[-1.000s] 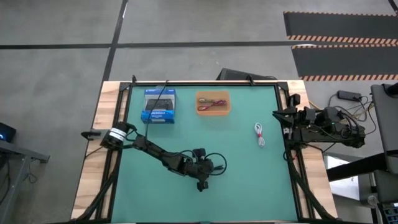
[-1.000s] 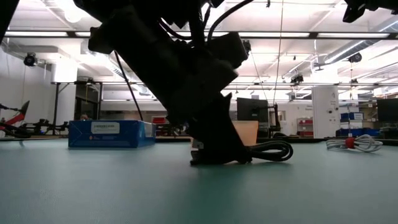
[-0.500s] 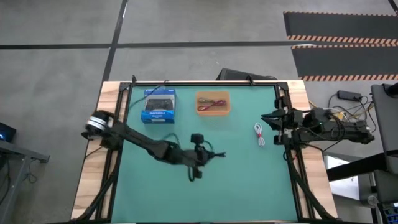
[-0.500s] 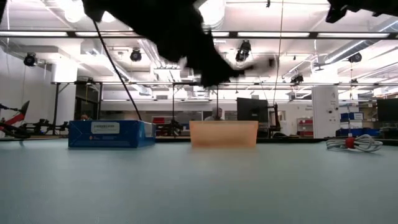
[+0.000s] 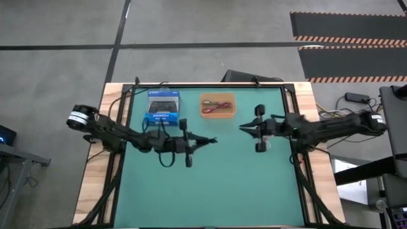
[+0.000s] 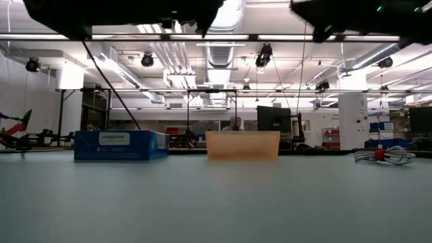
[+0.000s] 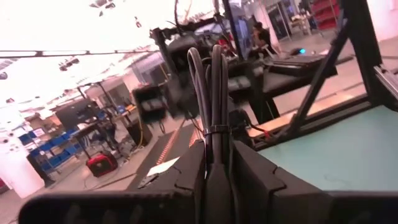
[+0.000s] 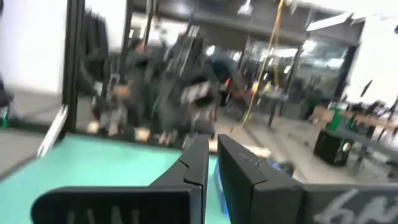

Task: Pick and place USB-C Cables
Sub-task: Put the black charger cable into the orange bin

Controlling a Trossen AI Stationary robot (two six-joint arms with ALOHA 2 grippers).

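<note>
We start with the table (image 5: 241,191). A second ago the left arm was down at its front middle. It has since lifted clear and swung back towards the tray (image 5: 218,97). Its left gripper (image 7: 214,165) is now high over the mat, short of the tray and just in front of the blue box (image 5: 162,108).

The right arm, parked at the right edge a second ago, has reached out over the mat. Its right gripper (image 8: 211,163) is above the white cable (image 6: 381,155), with its fingers nearly pressed together and nothing between them.

The black cable (image 7: 211,93) has left the mat and stands pinched upright between the left fingers. A red cable (image 5: 216,108) already lies in the tray.

We judge the pick done and the carry under way, with the handover to the right gripper next. The black cable looks like the right arm's target, and its fingers must spread first.
</note>
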